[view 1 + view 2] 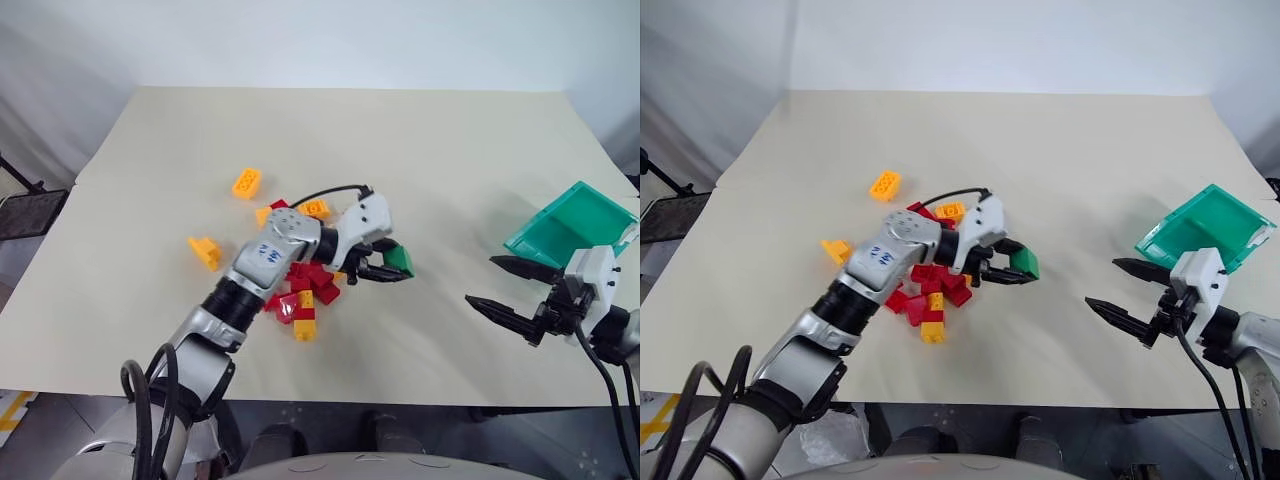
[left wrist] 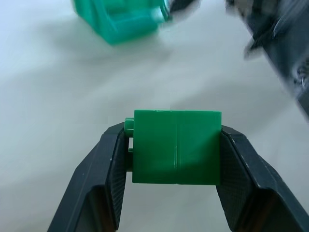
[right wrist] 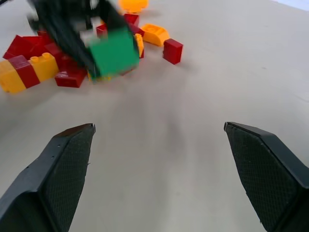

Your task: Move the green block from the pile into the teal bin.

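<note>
We note the left gripper (image 1: 385, 268) clamping the bright green studded plastic block (image 1: 399, 261) at frame centre; the right gripper (image 1: 508, 291), lower right, gapes wide, empty.

The green block (image 1: 1021, 263) is pinched between the fingers of the left gripper (image 1: 1008, 264), apparently clear of the table (image 1: 1070, 150), at 3 o'clock of the pile (image 1: 928, 288). The right gripper (image 1: 1124, 290) is seen spread wide, at 7 o'clock of the teal bin (image 1: 1206, 232), which is tilted.
</note>
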